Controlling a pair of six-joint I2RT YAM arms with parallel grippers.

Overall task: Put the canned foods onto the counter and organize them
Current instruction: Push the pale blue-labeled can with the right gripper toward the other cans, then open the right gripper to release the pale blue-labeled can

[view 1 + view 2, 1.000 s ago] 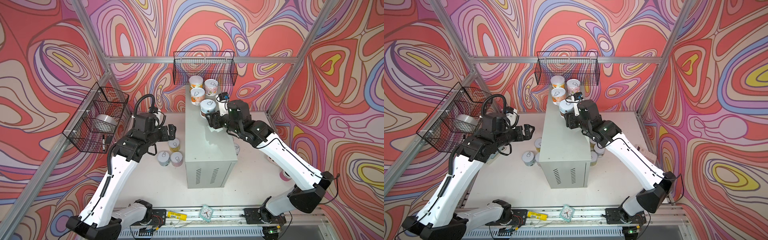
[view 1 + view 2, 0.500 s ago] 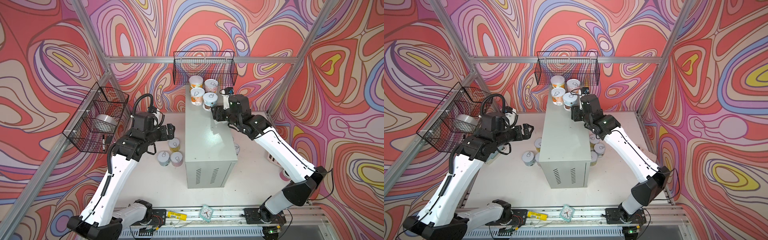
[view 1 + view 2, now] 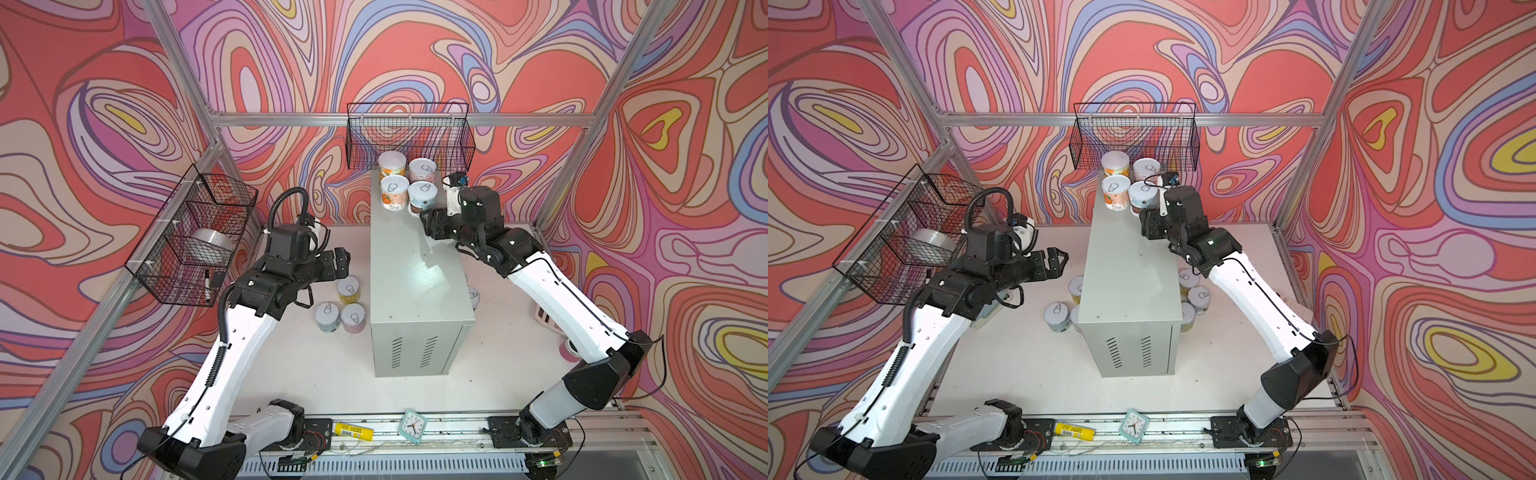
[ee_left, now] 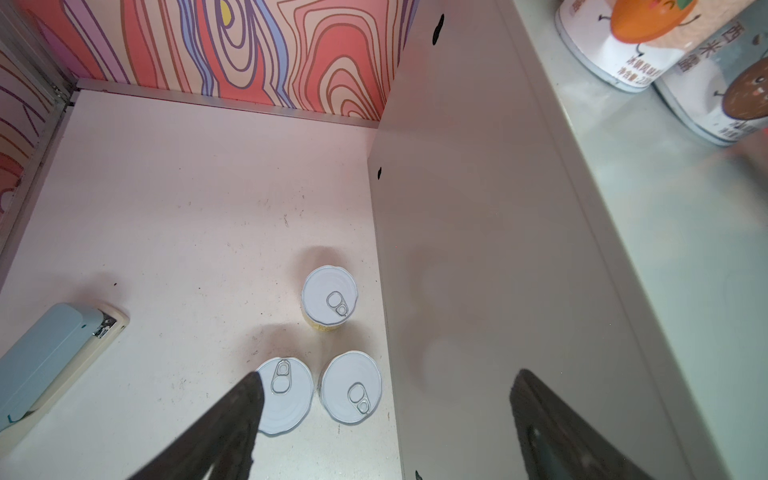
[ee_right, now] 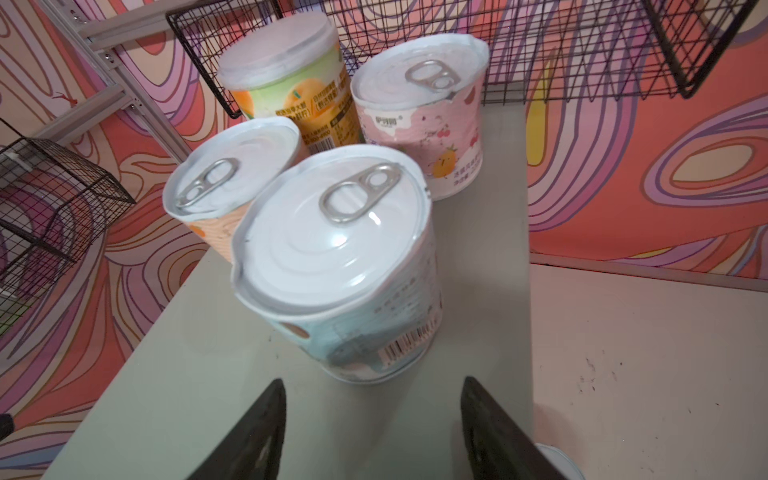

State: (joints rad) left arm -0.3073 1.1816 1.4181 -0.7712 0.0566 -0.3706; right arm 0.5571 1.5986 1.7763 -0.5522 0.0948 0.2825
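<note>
Standing at the 12 o'clock end of the grey bench [image 3: 409,286]: four canned foods [image 3: 394,195].
Both released and empty: right tool [image 5: 374,386] just short of the blue-labelled can [image 5: 336,266], left tool [image 3: 1059,261] over three cans [image 4: 330,297] at the bench's 9 o'clock.

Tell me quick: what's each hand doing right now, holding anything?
Left hand: open, holding nothing.
Right hand: open, holding nothing; the pale-blue can stands free just beyond its fingertips.

The counter [image 3: 419,291] hides most of the cans [image 3: 475,296] on its right side in a top view.
</note>
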